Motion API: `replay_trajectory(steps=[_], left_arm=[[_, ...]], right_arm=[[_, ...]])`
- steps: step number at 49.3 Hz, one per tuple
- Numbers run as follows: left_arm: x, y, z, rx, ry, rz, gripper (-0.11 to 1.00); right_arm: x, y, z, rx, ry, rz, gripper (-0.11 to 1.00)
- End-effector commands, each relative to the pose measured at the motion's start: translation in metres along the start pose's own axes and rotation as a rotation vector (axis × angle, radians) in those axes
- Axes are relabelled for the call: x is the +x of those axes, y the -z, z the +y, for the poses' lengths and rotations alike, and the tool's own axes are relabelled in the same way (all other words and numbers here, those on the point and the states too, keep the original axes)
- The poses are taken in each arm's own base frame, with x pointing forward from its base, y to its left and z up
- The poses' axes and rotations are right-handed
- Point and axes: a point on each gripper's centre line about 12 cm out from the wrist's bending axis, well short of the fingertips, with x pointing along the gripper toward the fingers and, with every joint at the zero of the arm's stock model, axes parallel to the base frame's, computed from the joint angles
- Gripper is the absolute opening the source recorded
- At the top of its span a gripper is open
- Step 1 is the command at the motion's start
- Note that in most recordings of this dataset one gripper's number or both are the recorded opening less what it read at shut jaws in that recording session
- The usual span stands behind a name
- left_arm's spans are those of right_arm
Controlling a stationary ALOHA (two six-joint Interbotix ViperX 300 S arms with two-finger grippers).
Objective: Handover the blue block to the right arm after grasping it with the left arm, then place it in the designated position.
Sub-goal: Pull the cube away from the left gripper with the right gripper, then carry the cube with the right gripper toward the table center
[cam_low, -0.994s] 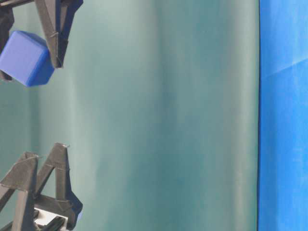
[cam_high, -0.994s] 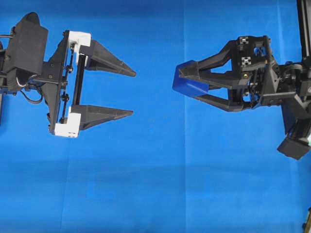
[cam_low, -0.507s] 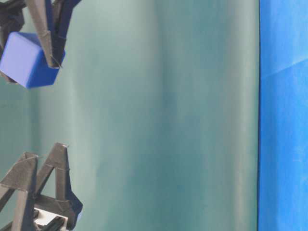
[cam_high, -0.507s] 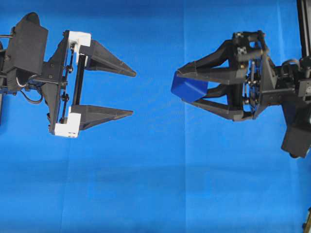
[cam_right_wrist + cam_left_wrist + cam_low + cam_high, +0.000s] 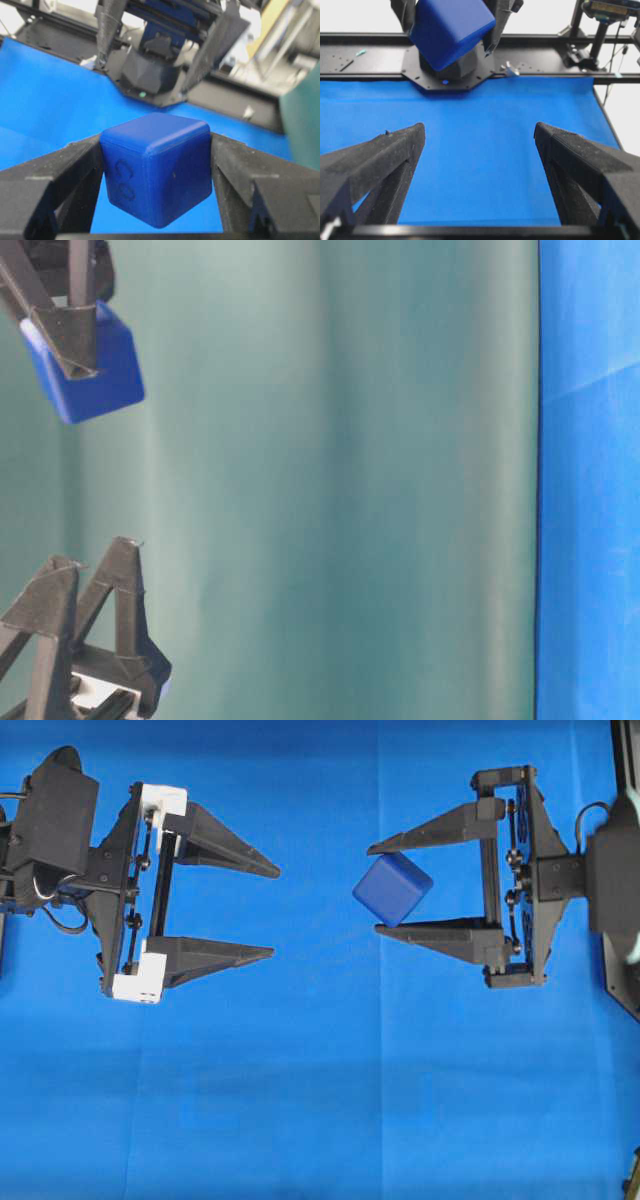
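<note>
The blue block (image 5: 392, 889) is a dark-blue cube pinched corner-on between the tips of my all-black right gripper (image 5: 382, 890), which is shut on it above the cloth. From the right wrist the block (image 5: 156, 165) fills the gap between both fingers. My left gripper (image 5: 274, 912), with white corner brackets, stands open and empty on the left, its tips pointing at the block across a gap. In the left wrist view the block (image 5: 451, 27) hangs high ahead, beyond the spread left fingers (image 5: 395, 155). The table-level view shows the block (image 5: 95, 370) at upper left.
Bright blue cloth (image 5: 330, 1100) covers the table. A black frame rail (image 5: 545, 42) runs along the far edge behind the right arm's base. A teal backdrop (image 5: 330, 480) fills the table-level view.
The right wrist has rolled, so its fingers now lie flat in the overhead view and the block has turned with them. The left gripper has not moved.
</note>
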Motion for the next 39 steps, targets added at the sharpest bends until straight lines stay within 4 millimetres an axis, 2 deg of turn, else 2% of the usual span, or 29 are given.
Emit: replay_trajectory(steps=[1, 13, 39], left_arm=[[-0.01, -0.017, 0.0005, 0.003, -0.001, -0.054, 0.93], [-0.0096, -0.0163, 0.0005, 0.006, -0.002, -0.051, 0.93], [-0.0087, -0.016, 0.0005, 0.006, -0.002, -0.049, 0.93]], right_arm=[[-0.004, -0.0144, -0.0024, 0.072, 0.013, -0.025, 0.56], [-0.0099, -0.0114, -0.0061, 0.198, 0.054, 0.023, 0.56], [-0.0127, -0.0107, -0.006, 0.204, 0.066, 0.041, 0.56]])
